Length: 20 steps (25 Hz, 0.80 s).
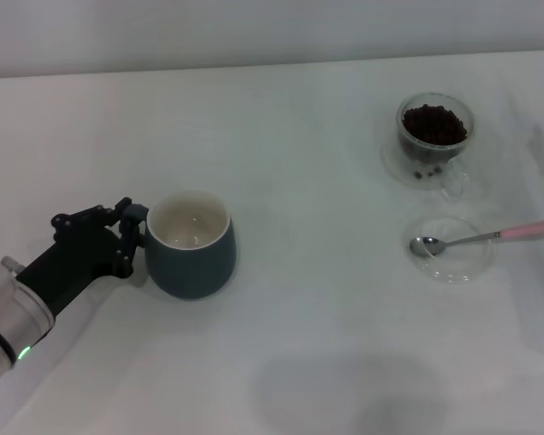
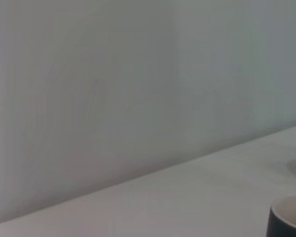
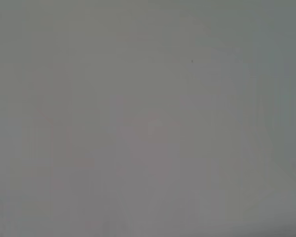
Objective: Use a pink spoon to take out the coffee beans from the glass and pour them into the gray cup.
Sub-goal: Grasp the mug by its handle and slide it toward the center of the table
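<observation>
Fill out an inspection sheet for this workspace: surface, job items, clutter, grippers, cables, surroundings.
Surface: white table, bare apart from the items below.
Job's things: gray cup upright, no beans visible inside; glass upright, holding the coffee beans; pink spoon lying across a shallow clear dish, its handle pointing to the robot's right.
Clutter: nothing seen.
Grippers: left gripper at the gray cup's side where the handle would be; jaws closed on it. Right gripper not in view.
Cables: nothing seen.
Surroundings: plain pale wall behind the table.
</observation>
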Available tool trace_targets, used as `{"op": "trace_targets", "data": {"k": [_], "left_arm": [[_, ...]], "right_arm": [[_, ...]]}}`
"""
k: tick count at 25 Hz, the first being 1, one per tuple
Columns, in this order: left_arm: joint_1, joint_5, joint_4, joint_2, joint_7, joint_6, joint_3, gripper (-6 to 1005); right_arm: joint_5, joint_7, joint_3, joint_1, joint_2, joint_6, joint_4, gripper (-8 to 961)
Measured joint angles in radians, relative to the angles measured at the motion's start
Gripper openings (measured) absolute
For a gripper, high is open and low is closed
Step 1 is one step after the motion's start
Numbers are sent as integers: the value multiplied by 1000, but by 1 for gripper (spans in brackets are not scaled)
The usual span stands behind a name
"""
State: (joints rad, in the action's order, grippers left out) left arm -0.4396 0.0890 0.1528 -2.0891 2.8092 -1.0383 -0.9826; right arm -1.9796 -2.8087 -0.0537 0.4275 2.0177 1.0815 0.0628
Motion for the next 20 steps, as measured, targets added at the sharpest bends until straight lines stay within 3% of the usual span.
{"op": "trace_targets", "data": {"k": [20], "left_arm": [[-65,-5,101,-10,17,67,162,118]], "right_arm": [[2,0,-5,14,-3,0,-11,837]]}}
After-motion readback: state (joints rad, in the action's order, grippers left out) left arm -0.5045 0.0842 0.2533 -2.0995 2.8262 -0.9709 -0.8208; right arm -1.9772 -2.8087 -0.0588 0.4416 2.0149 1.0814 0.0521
